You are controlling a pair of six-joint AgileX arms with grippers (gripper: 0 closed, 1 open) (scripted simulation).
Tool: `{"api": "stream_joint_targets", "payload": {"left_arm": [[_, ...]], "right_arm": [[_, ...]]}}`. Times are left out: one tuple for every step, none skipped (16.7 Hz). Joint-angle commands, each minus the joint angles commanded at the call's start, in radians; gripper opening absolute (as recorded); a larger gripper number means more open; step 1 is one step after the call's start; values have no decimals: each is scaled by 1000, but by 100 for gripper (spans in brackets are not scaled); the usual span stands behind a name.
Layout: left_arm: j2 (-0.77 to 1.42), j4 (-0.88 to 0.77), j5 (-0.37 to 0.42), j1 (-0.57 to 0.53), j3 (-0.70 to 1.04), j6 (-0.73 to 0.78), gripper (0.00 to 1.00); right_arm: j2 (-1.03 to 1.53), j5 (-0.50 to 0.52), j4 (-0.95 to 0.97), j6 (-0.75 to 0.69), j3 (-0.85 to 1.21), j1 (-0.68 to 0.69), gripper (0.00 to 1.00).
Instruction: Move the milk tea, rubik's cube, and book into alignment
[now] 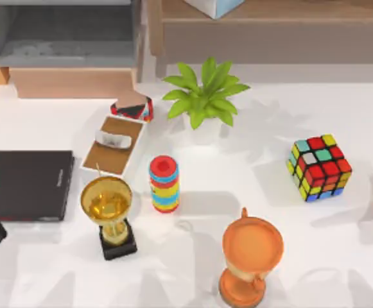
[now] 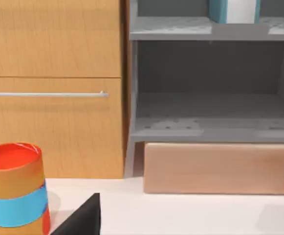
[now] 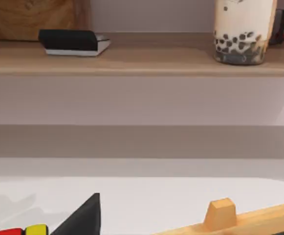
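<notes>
The rubik's cube [image 1: 320,167] is seen on the white desk [image 1: 250,192], to the right of the potted plant [image 1: 203,96] and a little nearer the front edge than it, tilted so that a corner faces down the view. Open desk surface lies all around the cube, with bare room between it and the plant. In the right wrist view a strip of the cube's red and yellow stickers [image 3: 22,230] is seen at the lower edge, just beside a dark wedge. The milk tea [image 3: 243,30], a cup with dark pearls at its bottom, stands on a wooden shelf [image 3: 142,61] behind the desk, well apart from a black-and-white slab [image 3: 73,42] lying flat on the same shelf. A teal-and-white object stands upright on the upper grey shelf [image 2: 171,28] of a cabinet; in the top view its corner [image 1: 213,6] is seen behind the plant.

Left of the plant lie a wooden tray [image 1: 113,146], a striped cylinder [image 1: 164,184], a gold trophy [image 1: 109,215] and the black book [image 1: 27,185] near the desk's left edge. An orange trophy [image 1: 250,260] stands at the front edge. Whether the left or the right end effector is open or closed cannot be told.
</notes>
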Motion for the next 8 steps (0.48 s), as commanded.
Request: {"api": "stream_joint_targets", "payload": {"left_arm": [[0,0,0,0,0,0,100],[0,0,0,0,0,0,100],[0,0,0,0,0,0,100],[0,0,0,0,0,0,100],[0,0,0,0,0,0,100],[0,0,0,0,0,0,100],[0,0,0,0,0,0,100],[0,0,0,0,0,0,100]], "right_arm": [[0,0,0,0,0,0,100],[1,0,0,0,1,0,100],[11,-2,7,0,9,-2,100],[33,-6,22,0,25,-6,100],[65,-11,42,0,49,-12,100],[107,-18,69,0,80,-20,100],[160,-26,101,1,116,-29,100],[224,-35,137,1,158,-39,100]]}}
